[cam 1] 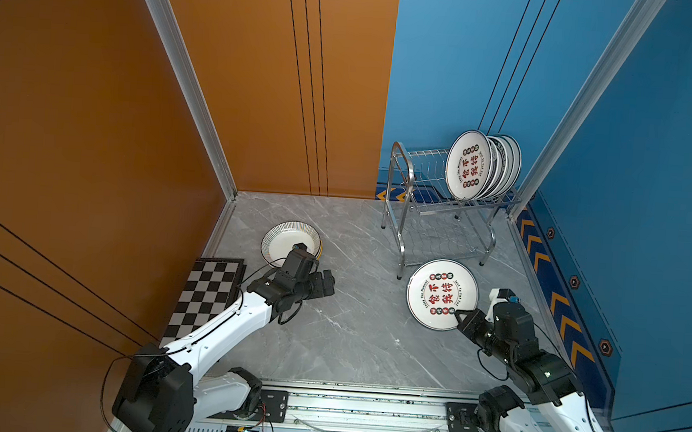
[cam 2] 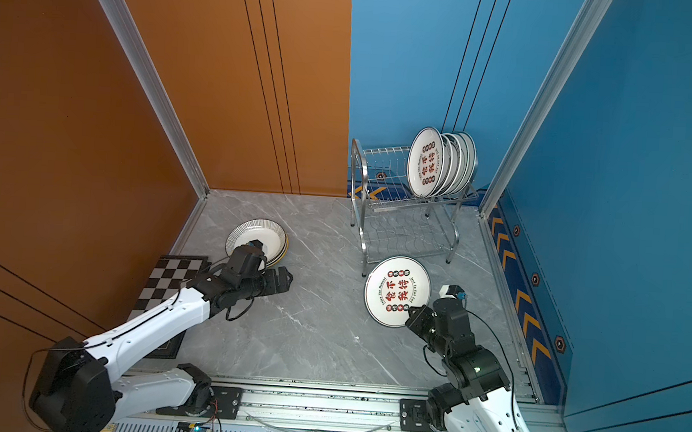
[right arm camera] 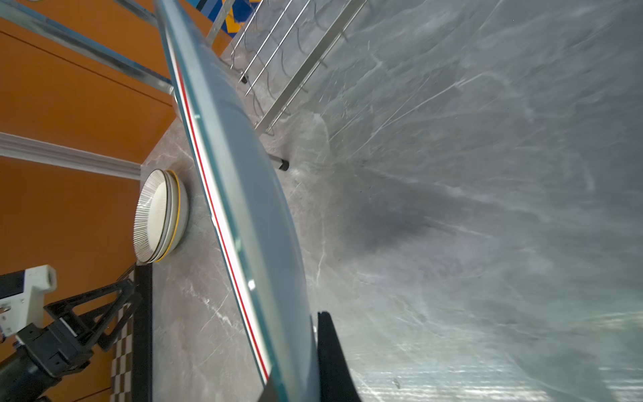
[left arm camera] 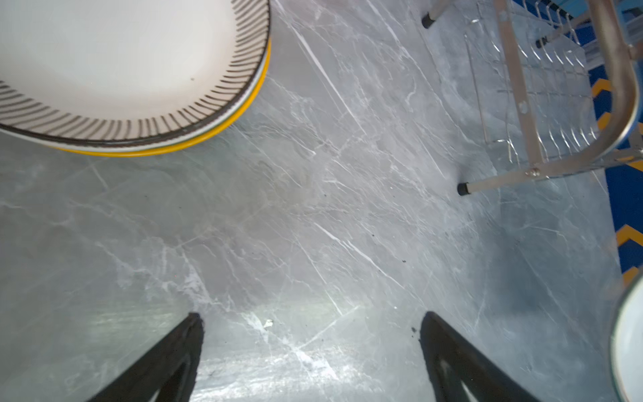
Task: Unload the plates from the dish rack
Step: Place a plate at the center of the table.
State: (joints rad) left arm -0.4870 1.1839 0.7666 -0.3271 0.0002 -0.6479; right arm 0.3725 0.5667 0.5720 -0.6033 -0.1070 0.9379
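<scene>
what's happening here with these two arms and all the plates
The robot is unloading a dish rack. Its right claw is shut on the rim of a large plate with red and black characters, in front of the rack. The left claw is open and empty, beside a small stack of plates on the table. Several more plates stand in the rack's upper tier.

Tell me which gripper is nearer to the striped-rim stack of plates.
Left. The left gripper hangs open beside the striped-rim stack; the right gripper, across the table, is shut on the lettered plate.
</scene>
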